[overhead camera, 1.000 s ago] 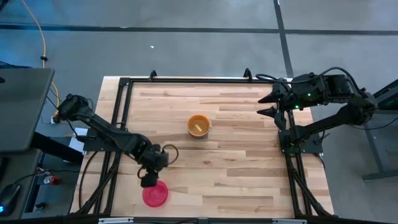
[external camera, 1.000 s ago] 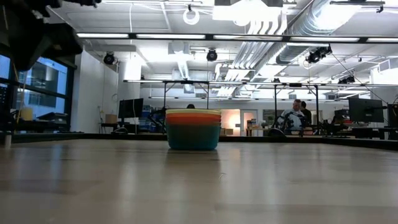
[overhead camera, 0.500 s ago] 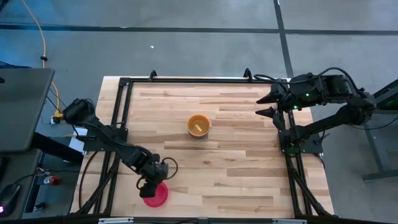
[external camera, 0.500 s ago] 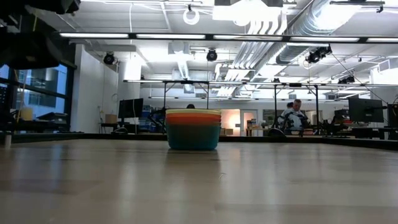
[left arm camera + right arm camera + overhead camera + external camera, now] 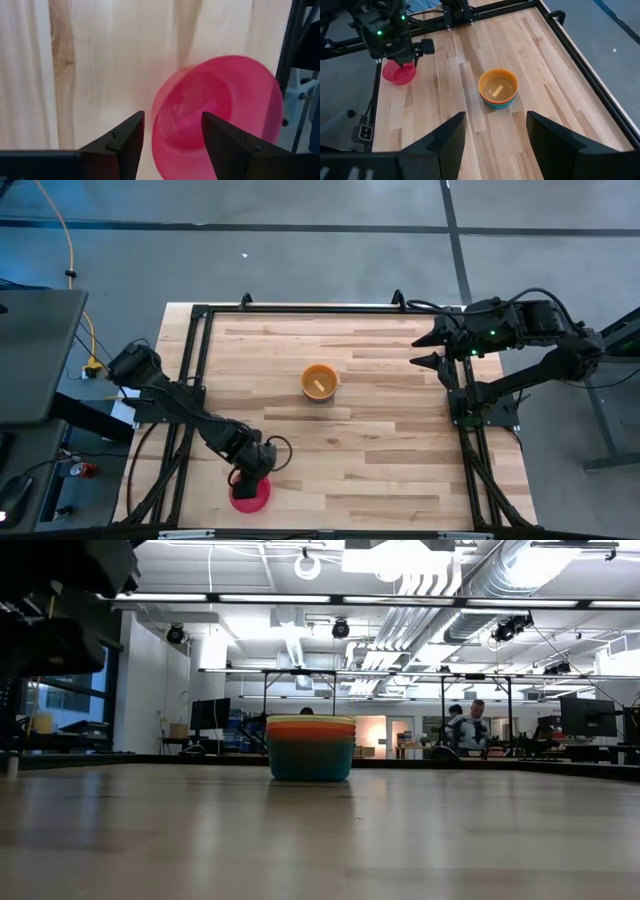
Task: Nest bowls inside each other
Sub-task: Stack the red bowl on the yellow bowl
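Left wrist view shows the left gripper (image 5: 172, 135) with its two fingers spread apart and holding nothing, poised directly over the near rim of the pink-red bowl (image 5: 220, 115), one finger outside the wall and the other over the hollow. From above, that bowl (image 5: 249, 493) sits alone at the table's (image 5: 380, 470) near left corner, with the left gripper (image 5: 247, 478) right on top of it.

Well apart, at the table's middle, stands the stack of bowls (image 5: 319, 381): orange on top in the high view, with yellow, orange and teal bands visible at its side in the low view (image 5: 310, 748). How many bowls it holds cannot be counted.

The right gripper (image 5: 428, 348) waits at the far right edge, fingers apart and empty.

Judging by this, most nesting is done; only the pink-red bowl remains to be grasped, carried and set into the stack.
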Robot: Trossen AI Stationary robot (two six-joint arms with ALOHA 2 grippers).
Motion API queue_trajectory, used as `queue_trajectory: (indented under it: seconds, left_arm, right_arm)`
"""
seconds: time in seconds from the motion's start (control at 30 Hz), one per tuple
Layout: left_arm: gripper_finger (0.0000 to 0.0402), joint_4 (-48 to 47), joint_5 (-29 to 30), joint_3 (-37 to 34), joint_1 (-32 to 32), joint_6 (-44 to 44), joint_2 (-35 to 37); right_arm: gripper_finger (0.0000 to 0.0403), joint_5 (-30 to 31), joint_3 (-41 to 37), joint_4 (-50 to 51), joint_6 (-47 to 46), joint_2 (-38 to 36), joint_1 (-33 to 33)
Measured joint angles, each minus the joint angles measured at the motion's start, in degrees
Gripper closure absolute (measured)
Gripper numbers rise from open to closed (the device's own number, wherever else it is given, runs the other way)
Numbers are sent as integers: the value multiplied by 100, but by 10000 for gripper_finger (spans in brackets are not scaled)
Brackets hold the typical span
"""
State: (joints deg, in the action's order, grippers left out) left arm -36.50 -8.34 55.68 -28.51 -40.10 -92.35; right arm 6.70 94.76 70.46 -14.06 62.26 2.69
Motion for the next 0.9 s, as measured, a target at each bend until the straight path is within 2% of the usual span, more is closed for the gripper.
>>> queue_trajectory:
  seconds: [0.23, 0.43, 0.57, 0.73, 0.9]
  left_arm:
    - [227, 359, -19, 20, -4, -11, -223]
    - [230, 348, -15, 11, -2, -26, -313]
    - [246, 276, 0, 4, 37, -26, -376]
    - [289, 261, 7, 11, 173, -75, -473]
    - [362, 140, 13, 13, 402, -54, -499]
  right_arm:
    - [203, -15, 0, 0, 0, 2, -1]
    - [203, -13, 0, 2, 0, -1, 1]
    - [203, -37, 0, 2, 0, 0, -1]
    - [203, -81, 0, 2, 2, 0, 1]
    - [203, -92, 0, 4, 4, 0, 1]
